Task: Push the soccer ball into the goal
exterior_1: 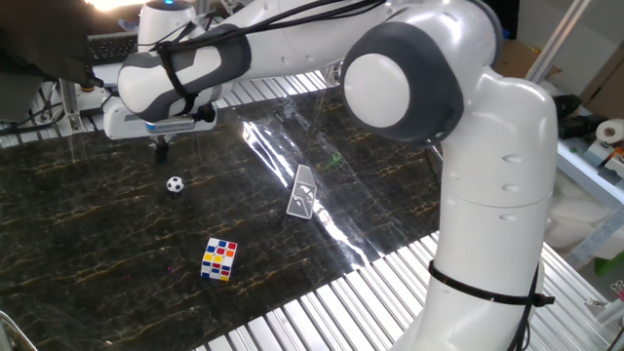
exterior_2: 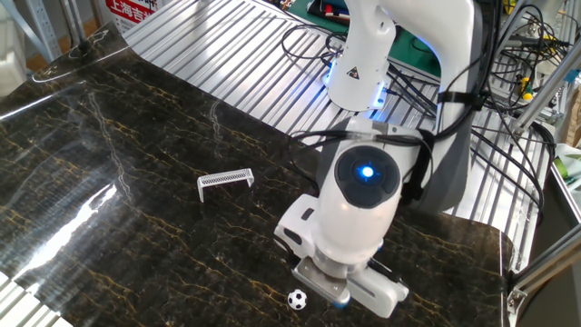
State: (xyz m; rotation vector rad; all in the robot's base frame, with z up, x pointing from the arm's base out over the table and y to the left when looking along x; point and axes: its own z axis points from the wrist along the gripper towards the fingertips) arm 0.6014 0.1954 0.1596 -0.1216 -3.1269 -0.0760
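Note:
The soccer ball (exterior_1: 175, 183) is a tiny white ball with black patches on the dark marble table; it also shows in the other fixed view (exterior_2: 297, 299). The goal (exterior_1: 303, 192) is a small light-grey frame with mesh to the ball's right, a good distance off; in the other fixed view (exterior_2: 225, 180) it stands up and to the left of the ball. My gripper (exterior_1: 162, 151) hangs just behind the ball, a little to its left, with its dark fingers together and holding nothing. In the other fixed view the hand (exterior_2: 345, 289) hides the fingers, right beside the ball.
A multicoloured puzzle cube (exterior_1: 219, 259) sits in front of the ball near the table's front edge. Ribbed metal panels (exterior_1: 322, 312) surround the marble top. Cables (exterior_2: 508, 82) and equipment lie beyond the far edge. My arm's large body (exterior_1: 487, 195) stands at the right.

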